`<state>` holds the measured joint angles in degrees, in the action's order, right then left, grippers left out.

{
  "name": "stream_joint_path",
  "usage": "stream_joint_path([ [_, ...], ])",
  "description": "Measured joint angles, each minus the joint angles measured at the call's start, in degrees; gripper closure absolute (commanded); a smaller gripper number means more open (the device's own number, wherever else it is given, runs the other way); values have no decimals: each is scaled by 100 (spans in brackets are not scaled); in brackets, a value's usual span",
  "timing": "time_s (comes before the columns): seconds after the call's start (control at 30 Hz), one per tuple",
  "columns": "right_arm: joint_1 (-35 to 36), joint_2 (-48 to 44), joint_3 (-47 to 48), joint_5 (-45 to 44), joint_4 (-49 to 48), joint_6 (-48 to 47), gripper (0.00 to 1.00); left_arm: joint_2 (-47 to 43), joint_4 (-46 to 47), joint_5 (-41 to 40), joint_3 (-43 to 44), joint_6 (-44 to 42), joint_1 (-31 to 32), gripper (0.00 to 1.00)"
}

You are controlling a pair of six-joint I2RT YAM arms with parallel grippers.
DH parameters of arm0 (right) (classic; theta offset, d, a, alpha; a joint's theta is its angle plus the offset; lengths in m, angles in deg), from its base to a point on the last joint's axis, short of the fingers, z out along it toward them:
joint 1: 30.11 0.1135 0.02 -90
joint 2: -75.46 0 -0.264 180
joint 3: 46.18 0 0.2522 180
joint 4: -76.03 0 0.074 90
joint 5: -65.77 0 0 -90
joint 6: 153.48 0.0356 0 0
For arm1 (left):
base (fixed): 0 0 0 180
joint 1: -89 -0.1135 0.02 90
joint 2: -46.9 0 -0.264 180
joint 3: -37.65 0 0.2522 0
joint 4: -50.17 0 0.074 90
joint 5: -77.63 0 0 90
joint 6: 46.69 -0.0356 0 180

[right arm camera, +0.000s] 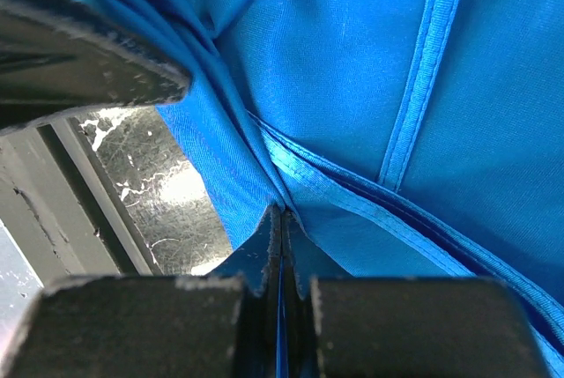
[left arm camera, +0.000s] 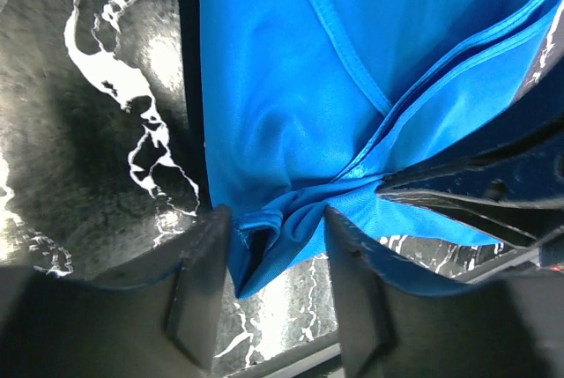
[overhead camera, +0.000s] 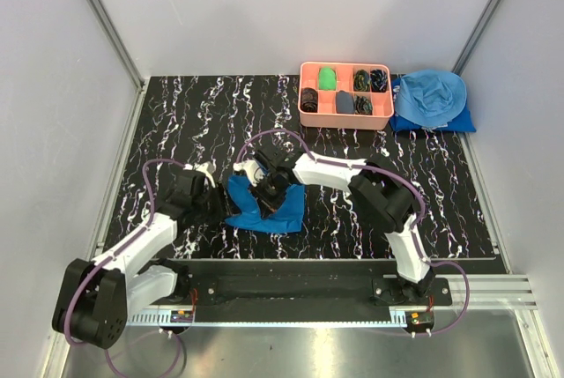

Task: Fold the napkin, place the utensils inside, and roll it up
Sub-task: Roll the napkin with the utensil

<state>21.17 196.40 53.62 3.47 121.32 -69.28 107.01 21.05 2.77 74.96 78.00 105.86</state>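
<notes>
so the napkin (overhead camera: 264, 209) sits bunched on the surface (overhead camera: 176, 122), well in front of the pink tray (overhead camera: 345, 121) and a bit to its left, nearer the arms. Looks folded over at least once, hems stacked, but not rolled. The right end effector (right arm camera: 282, 219) is pinched tight on a folded edge, the left end effector (left arm camera: 278, 224) has its fingers apart around a corner, not squeezing. Can't spot the utensils anywhere, maybe they're inside the cloth. I'd guess roughly midway, the roll is left to do
</notes>
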Motion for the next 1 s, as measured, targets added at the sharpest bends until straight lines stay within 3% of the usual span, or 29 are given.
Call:
stream_joint_path([
  [0.2, -9, 28, 0, 92, -48, 0, 100, -275, -144, -210, -4, 50, -2, 41],
  [0.47, -35, 70, 20, 214, -52, 4, 100, -179, -94, -249, -155, 138, -2, 44],
  [0.6, -39, 81, 20, 260, -68, 7, 100, -55, 90, -225, -256, 197, -2, 58],
  [0.73, -50, 90, 20, 328, -87, 11, 99, 155, 352, -157, -282, 245, -2, 86],
  [0.87, -72, 87, 20, 334, -109, 72, 87, 289, 562, -68, -280, 247, 0, 100],
  [1.0, -72, -24, -7, 240, -105, 149, 57, 490, 564, -61, -175, 197, 0, 100],
])
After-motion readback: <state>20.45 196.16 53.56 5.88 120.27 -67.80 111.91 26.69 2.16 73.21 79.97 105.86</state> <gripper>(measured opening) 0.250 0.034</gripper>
